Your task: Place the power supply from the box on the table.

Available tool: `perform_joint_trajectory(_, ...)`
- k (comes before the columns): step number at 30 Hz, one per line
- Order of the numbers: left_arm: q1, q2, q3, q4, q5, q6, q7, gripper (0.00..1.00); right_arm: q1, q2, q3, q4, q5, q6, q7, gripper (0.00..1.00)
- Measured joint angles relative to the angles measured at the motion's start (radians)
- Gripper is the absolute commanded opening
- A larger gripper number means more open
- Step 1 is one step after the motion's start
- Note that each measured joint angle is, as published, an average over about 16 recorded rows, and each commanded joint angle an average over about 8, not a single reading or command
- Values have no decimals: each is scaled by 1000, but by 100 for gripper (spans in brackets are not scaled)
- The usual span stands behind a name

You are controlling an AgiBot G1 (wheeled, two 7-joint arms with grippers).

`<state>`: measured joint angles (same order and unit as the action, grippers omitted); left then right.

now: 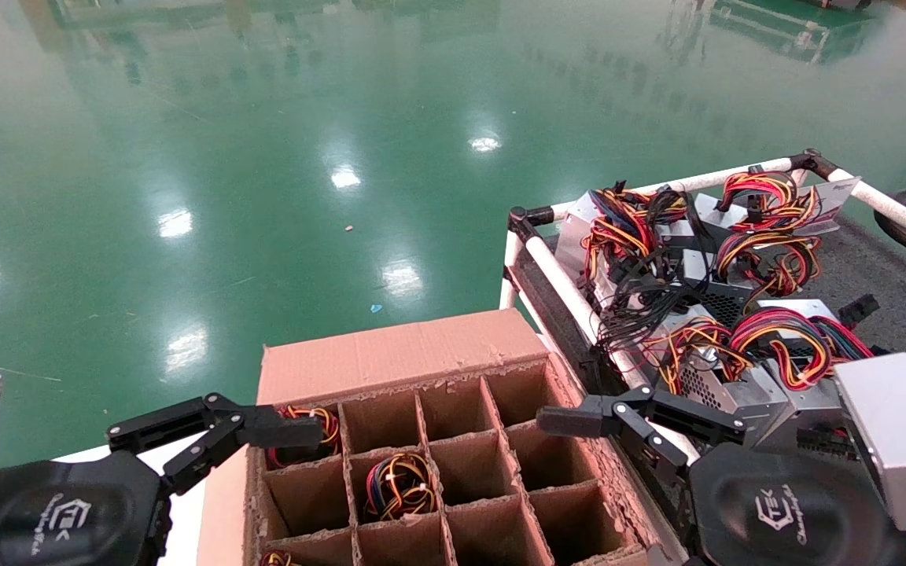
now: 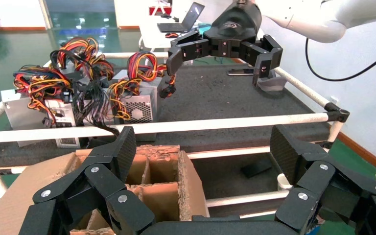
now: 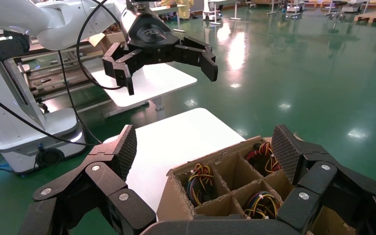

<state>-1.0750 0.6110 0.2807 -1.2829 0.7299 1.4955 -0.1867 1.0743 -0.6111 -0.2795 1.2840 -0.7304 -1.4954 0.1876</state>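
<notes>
Left pincer (image 1: 221,428) lower left, spread, empty, at box (image 1: 390,354) edge. Right pincer (image 1: 618,413) lower right, spread, empty, over box-counter gap. Power supply (image 1: 398,483) wires in middle cell. Beyond, upper right: counter (image 1: 893,291) with more units (image 1: 705,275).
</notes>
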Motion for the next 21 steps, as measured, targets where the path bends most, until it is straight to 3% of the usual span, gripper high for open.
perform_joint_trajectory(10,0,0,0,0,0,0,0,100,0,0,0,0,0,0,0,100)
perform_joint_trajectory(11,0,0,0,0,0,0,0,96,0,0,0,0,0,0,0,100)
perform_joint_trajectory(18,0,0,0,0,0,0,0,8,0,0,0,0,0,0,0,100)
perform_joint_trajectory(19,0,0,0,0,0,0,0,0,0,0,0,0,0,0,0,100)
perform_joint_trajectory(21,0,0,0,0,0,0,0,0,0,0,0,0,0,0,0,100)
